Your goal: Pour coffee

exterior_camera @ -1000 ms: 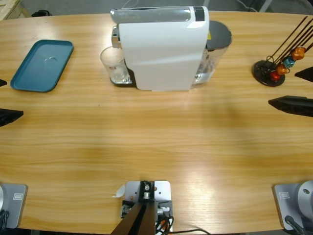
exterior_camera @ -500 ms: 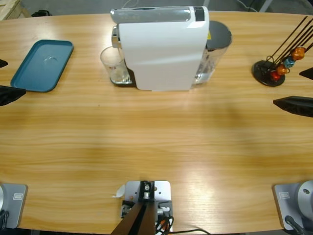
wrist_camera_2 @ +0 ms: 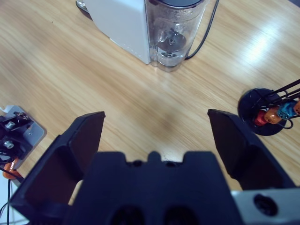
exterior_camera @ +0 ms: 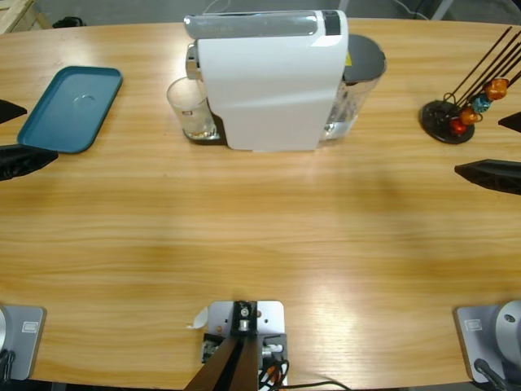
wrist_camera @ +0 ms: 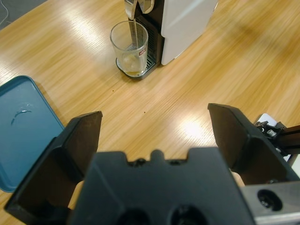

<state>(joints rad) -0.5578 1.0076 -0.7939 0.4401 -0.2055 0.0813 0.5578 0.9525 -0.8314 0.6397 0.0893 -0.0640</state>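
Glass tumbler (wrist_camera: 130,48) with the coffee (wrist_camera: 131,67) sits on machine (exterior_camera: 271,80) drip tray under spout, 11 o'clock on counter (exterior_camera: 260,236) | my left tool (wrist_camera: 154,136) agape, aimed at it, empty | right tool (wrist_camera_2: 156,136) agape, idle | tray (exterior_camera: 69,108) at 10 o'clock, likely destination.

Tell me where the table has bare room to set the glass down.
The wide stretch of table in front of the coffee machine is bare, as is the teal tray. Between tray and glass runs a narrower strip. It is mostly bare around the capsule stand.
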